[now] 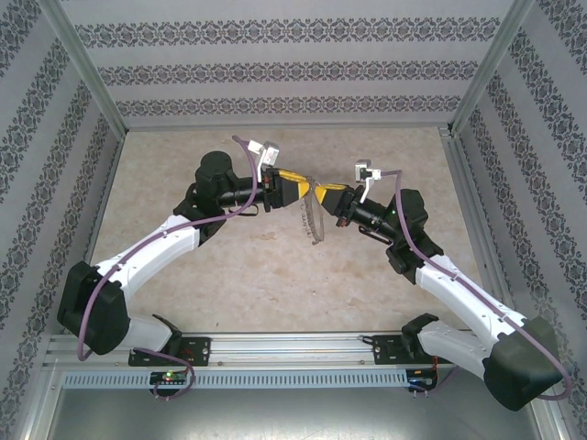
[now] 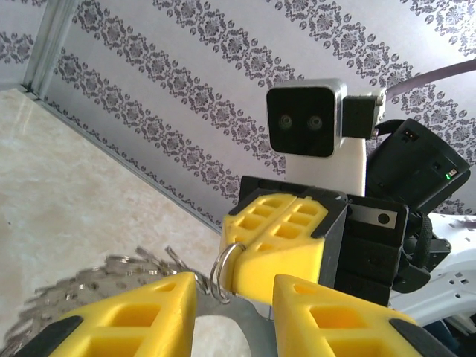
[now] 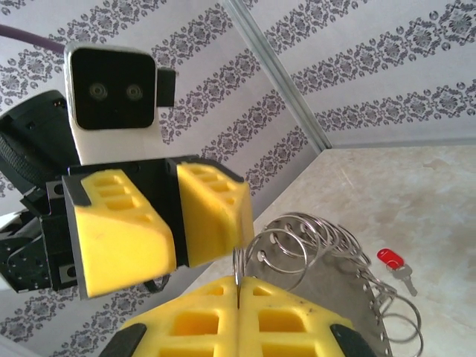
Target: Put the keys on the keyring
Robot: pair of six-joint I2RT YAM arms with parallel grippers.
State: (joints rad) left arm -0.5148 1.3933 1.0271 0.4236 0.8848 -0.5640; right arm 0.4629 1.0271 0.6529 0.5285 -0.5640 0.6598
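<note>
The keyring (image 1: pixel 315 220) is a curved silvery strip hung with several small wire rings (image 3: pixel 335 253), held up between the two arms. My right gripper (image 3: pixel 238 294) is shut on the keyring, with one thin ring pinched edge-on between its yellow pads. My left gripper (image 2: pixel 236 312) faces it with its jaws apart. The strip (image 2: pixel 230 331) and that small ring (image 2: pixel 221 271) lie outside the gap. In the top view the left gripper (image 1: pixel 307 188) and right gripper (image 1: pixel 323 194) meet tip to tip. A red-headed key (image 3: pixel 390 259) lies flat on the table, beyond the rings.
The beige table (image 1: pixel 275 266) is boxed in by patterned walls (image 1: pixel 275 73) and metal frame posts (image 1: pixel 87 73). Both arms reach in from the near rail (image 1: pixel 293 353).
</note>
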